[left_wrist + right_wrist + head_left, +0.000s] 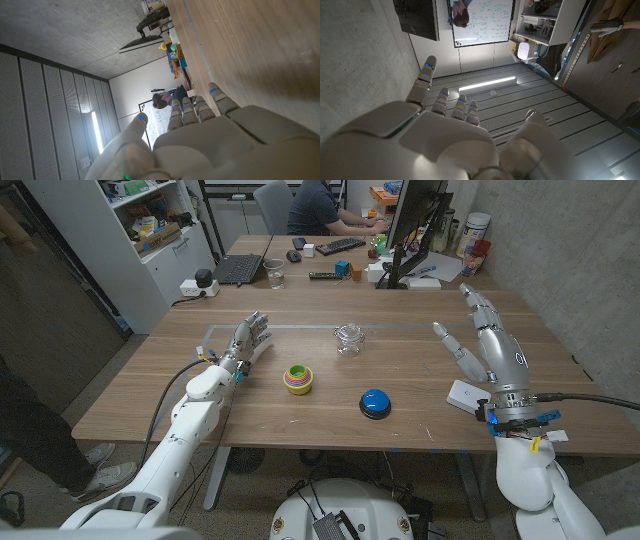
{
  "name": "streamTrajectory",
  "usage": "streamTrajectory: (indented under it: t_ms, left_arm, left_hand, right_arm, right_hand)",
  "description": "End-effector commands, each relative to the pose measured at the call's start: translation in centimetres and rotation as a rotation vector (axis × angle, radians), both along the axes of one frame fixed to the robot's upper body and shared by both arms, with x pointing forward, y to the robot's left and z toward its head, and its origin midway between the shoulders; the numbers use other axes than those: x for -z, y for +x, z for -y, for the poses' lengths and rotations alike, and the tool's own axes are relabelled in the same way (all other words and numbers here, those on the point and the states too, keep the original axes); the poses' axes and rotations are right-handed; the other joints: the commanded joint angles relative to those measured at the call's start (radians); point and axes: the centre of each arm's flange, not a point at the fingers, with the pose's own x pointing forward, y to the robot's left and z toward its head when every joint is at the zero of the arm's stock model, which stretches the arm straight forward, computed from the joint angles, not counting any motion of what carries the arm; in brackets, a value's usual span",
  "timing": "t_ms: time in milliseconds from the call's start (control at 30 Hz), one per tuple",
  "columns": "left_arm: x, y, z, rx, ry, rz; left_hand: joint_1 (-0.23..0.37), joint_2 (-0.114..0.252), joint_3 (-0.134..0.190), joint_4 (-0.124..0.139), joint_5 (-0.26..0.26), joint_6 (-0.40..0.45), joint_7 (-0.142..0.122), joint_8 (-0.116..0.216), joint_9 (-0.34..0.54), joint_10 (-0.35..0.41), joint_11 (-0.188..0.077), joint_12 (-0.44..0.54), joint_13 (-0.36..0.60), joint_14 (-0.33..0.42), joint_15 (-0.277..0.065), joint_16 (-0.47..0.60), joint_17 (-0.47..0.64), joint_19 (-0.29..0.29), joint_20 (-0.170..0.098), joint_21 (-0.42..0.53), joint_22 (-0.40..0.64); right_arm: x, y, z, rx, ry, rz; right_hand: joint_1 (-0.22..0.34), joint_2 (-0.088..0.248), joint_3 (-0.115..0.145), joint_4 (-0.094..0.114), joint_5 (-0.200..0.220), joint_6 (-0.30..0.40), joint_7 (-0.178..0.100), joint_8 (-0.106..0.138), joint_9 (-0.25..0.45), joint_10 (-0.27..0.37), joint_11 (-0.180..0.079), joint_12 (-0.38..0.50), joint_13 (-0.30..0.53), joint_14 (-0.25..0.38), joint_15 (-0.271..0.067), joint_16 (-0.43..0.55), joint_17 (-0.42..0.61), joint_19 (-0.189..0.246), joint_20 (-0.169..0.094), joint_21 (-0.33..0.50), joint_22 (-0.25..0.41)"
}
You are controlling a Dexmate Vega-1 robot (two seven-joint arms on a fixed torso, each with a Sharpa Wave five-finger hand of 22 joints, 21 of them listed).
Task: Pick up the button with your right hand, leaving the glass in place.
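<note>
R hand (490,340) is raised over the table's right side, fingers spread, grasping nothing; its wrist cam looks at ceiling & wall. Round blue button on black base (374,402) sits on the wooden table (420,430), well apart, inboard of R hand & nearer the robot. Small clear glass jar w/ lid (348,339) stands beyond the button. L hand (248,341) is low at the table, fingers apart, holding nothing; stack of coloured cups (297,379) lies just inboard of it.
</note>
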Motion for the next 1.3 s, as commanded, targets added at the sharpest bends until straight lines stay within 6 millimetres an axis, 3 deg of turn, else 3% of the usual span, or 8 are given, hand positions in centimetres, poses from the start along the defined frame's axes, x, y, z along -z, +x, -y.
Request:
streamTrajectory:
  t_ms: [33, 233, 300, 500, 667, 1300]
  left_arm:
    - [-0.1, 0.3, 0.4, 0.009, 0.006, -0.001]
    - [-0.5, 0.2, 0.5, 0.011, 0.022, 0.011]
    - [-0.5, 0.2, 0.4, 0.005, 0.01, 0.008]
    - [-0.3, 0.3, 0.4, 0.008, 0.01, 0.004]
    - [-0.4, 0.4, 0.4, 0.01, 0.014, 0.002]
    - [-0.8, 0.9, 0.6, 0.024, 0.029, 0.004]
  left_hand:
    - [-0.007, 0.0, -0.002, 0.004, 0.004, -0.004, 0.0, 0.003, 0.004, 0.001, -0.003, 0.004, 0.005, -0.003, 0.001, 0.006, 0.005, 0.006, -0.005, 0.006, 0.002]
    - [-0.009, -0.003, -0.005, 0.005, 0.004, -0.003, -0.001, 0.003, 0.004, 0.0, -0.002, 0.004, 0.005, -0.002, 0.0, 0.006, 0.005, 0.006, -0.006, 0.007, 0.002]
    - [-0.01, -0.005, -0.006, 0.005, 0.004, -0.003, -0.002, 0.004, 0.004, -0.001, -0.005, 0.003, 0.005, -0.002, 0.0, 0.007, 0.005, 0.006, -0.007, 0.007, 0.002]
    - [-0.012, -0.007, -0.008, 0.006, 0.004, -0.003, -0.002, 0.003, 0.004, -0.001, -0.004, 0.003, 0.005, -0.002, -0.001, 0.007, 0.005, 0.007, -0.007, 0.007, 0.002]
    - [-0.013, -0.009, -0.01, 0.007, 0.005, -0.003, -0.002, 0.003, 0.004, 0.0, -0.003, 0.004, 0.005, -0.002, -0.001, 0.007, 0.005, 0.007, -0.007, 0.007, 0.002]
    - [-0.018, -0.012, -0.017, 0.012, 0.006, -0.006, 0.002, 0.003, 0.004, 0.0, -0.004, 0.004, 0.005, -0.001, 0.0, 0.007, 0.006, 0.007, -0.009, 0.007, 0.002]
  right_arm:
    - [-0.4, 0.2, -4.4, 0.178, -0.2, 0.06]
    - [-0.4, 0.7, -5.1, 0.181, -0.223, 0.068]
    - [-0.5, 1.0, -5.1, 0.16, -0.222, 0.067]
    - [-0.3, 1.9, -5.4, 0.163, -0.262, 0.004]
    - [-0.2, 3.4, -5.7, 0.179, -0.295, -0.083]
    - [1.5, 5.1, -7.0, 0.205, -0.362, -0.173]
  right_hand:
    - [0.029, -0.029, -0.017, -0.023, 0.01, -0.051, -0.016, -0.004, 0.006, -0.057, -0.005, -0.003, 0.0, -0.037, 0.005, 0.0, 0.0, -0.006, 0.0, -0.002, 0.002]
    - [0.037, -0.037, -0.033, -0.033, 0.02, -0.088, -0.025, -0.004, 0.007, -0.1, -0.001, -0.004, 0.0, -0.059, 0.006, 0.0, 0.0, -0.007, 0.0, -0.001, 0.002]
    - [0.034, -0.039, -0.04, -0.033, 0.022, -0.082, -0.048, 0.002, 0.007, -0.101, -0.001, 0.001, 0.0, -0.062, 0.006, 0.002, 0.0, -0.008, 0.0, -0.001, 0.002]
    - [0.03, -0.039, -0.05, -0.033, 0.026, -0.071, -0.08, 0.01, 0.008, -0.092, -0.012, 0.009, 0.001, -0.055, 0.0, 0.008, 0.0, -0.005, 0.0, 0.0, 0.002]
    - [0.03, -0.033, -0.055, -0.034, 0.028, -0.048, -0.098, 0.02, 0.009, -0.089, -0.005, 0.013, 0.001, -0.054, 0.001, 0.01, 0.0, 0.001, -0.001, 0.003, 0.003]
    - [0.046, -0.013, -0.057, -0.04, 0.037, -0.027, -0.117, 0.028, 0.011, -0.086, 0.004, 0.018, 0.002, -0.032, -0.006, 0.02, 0.0, 0.02, -0.002, 0.008, 0.003]
